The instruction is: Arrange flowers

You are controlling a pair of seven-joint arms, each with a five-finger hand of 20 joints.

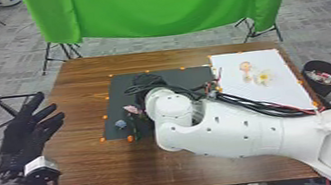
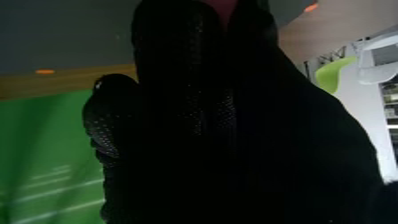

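White sheet (image 1: 285, 92) bearing pale flower (image 1: 264, 77), presumably as display ground; pink flower (image 1: 131, 109) on dark mat (image 1: 121, 91), near right hand (image 1: 148, 81), grip indeterminable; left hand (image 1: 21, 133) spread, likely kept clear.

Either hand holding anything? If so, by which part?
Left black-gloved hand: empty. Right black-gloved hand: can't tell; a dark pink patch shows just beyond it, contact unclear.

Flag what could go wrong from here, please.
The right arm sits close beside the pink flower on the dark mat and might knock it if it shifts left. Its cables run past the white sheet and might snag the pale flower there if the arm swings forward.
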